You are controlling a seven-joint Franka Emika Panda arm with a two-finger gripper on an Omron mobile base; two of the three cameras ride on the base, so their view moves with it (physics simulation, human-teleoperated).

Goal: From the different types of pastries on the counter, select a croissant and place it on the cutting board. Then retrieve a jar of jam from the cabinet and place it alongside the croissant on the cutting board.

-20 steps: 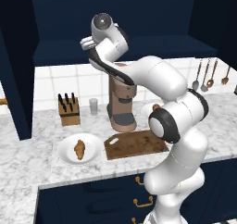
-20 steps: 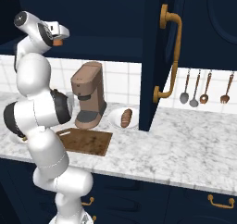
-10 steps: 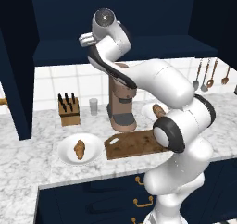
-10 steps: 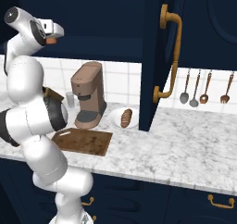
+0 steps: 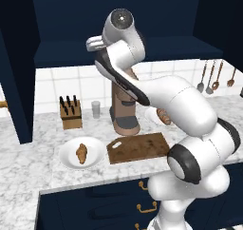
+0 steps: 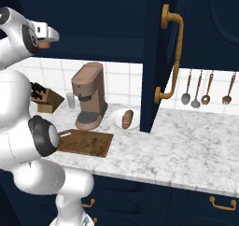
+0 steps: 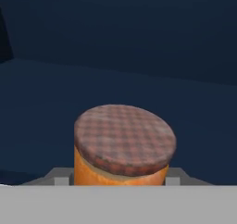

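Observation:
The jar of jam (image 7: 122,135), orange with a darker checked lid, sits between my fingertips (image 7: 60,177), and my gripper (image 7: 115,179) is shut on it. The hand is raised at the front of the navy cabinet (image 5: 71,15), where the jar (image 6: 44,45) peeks out orange under my gripper (image 6: 45,42). Below, the dark cutting board (image 5: 137,148) lies bare on the marble counter (image 5: 28,167). The golden-tan croissant (image 5: 81,153) rests on a white plate (image 5: 64,153) left of the board. The reddish-brown loaf (image 6: 127,119) lies on another plate behind the board.
A brown coffee machine (image 5: 124,105) stands just behind the board, under my arm. A knife block (image 5: 70,114) and a grey cup (image 5: 96,109) stand at the back left. The open cabinet door (image 6: 158,57) with a brass handle juts out; utensils (image 6: 205,87) hang on the wall.
The hand has drawn leftward in the right base view, carrying the jar with it, and the elbow has swung outward. Nothing on the counter has moved.

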